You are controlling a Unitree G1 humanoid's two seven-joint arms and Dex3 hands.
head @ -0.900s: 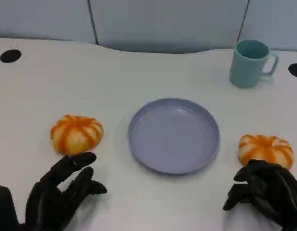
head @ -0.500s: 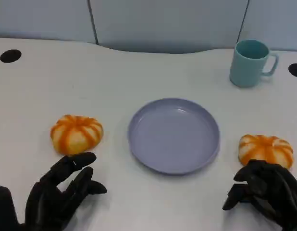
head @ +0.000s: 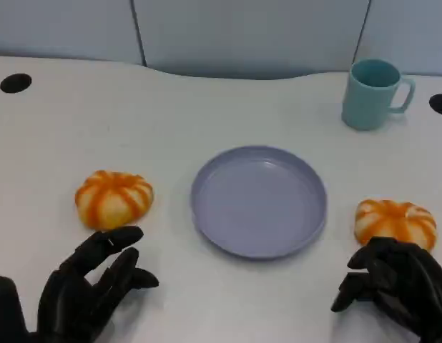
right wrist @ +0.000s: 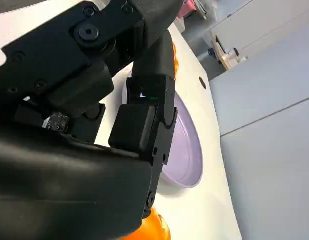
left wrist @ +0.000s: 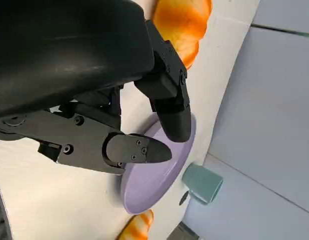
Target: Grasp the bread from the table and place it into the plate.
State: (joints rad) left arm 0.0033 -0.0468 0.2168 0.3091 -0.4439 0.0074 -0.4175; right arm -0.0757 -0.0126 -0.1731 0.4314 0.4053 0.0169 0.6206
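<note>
Two orange striped bread rolls lie on the white table. The left bread (head: 114, 199) (left wrist: 182, 22) sits left of the lilac plate (head: 259, 200) (left wrist: 154, 175) (right wrist: 187, 145), the right bread (head: 395, 221) (right wrist: 154, 230) (left wrist: 137, 225) to its right. The plate holds nothing. My left hand (head: 89, 286) (left wrist: 119, 115) rests near the front edge, just short of the left bread, fingers spread and holding nothing. My right hand (head: 400, 286) (right wrist: 119, 100) sits just in front of the right bread, fingers curled loosely, with nothing in them.
A teal mug (head: 372, 93) (left wrist: 202, 184) stands at the back right. Black round holes (head: 15, 83) (head: 440, 104) mark the table's far left and far right. A grey partition wall runs behind the table.
</note>
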